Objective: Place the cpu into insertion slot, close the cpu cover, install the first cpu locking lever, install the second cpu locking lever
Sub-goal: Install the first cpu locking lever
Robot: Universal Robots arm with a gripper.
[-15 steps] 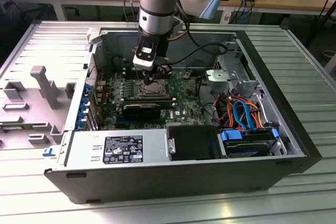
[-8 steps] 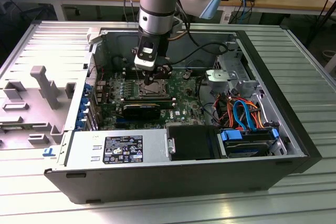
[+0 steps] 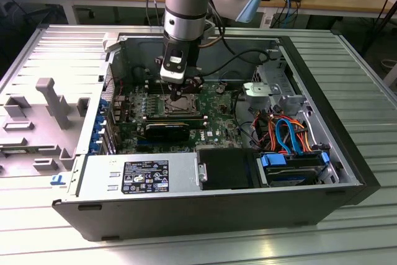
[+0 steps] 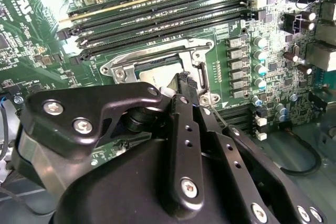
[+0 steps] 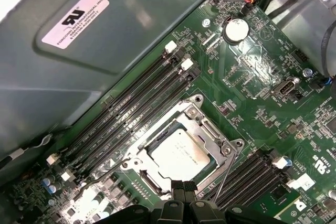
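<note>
Silvery metal cpu (image 5: 181, 155) (matt top)

The gripper (image 5: 182, 186) is matt black, with ribbed fingertips (image 4: 186, 82). Just ahead of it the cpu (image 5: 181, 156) has a pale silvery-grey top, framed by the bright silver cpu cover (image 5: 207, 127). Around both, the motherboard (image 5: 252, 93) is deep green with fine pale tracing. Beyond the chip run black memory slots (image 5: 131, 111) with white end clips (image 5: 187, 64). Farther from the gripper, the case wall (image 5: 131, 19) is dull grey and carries a white label (image 5: 76, 17) printed in black. Off to the gripper's side lie orange, blue and red cables (image 3: 286, 133).
</note>
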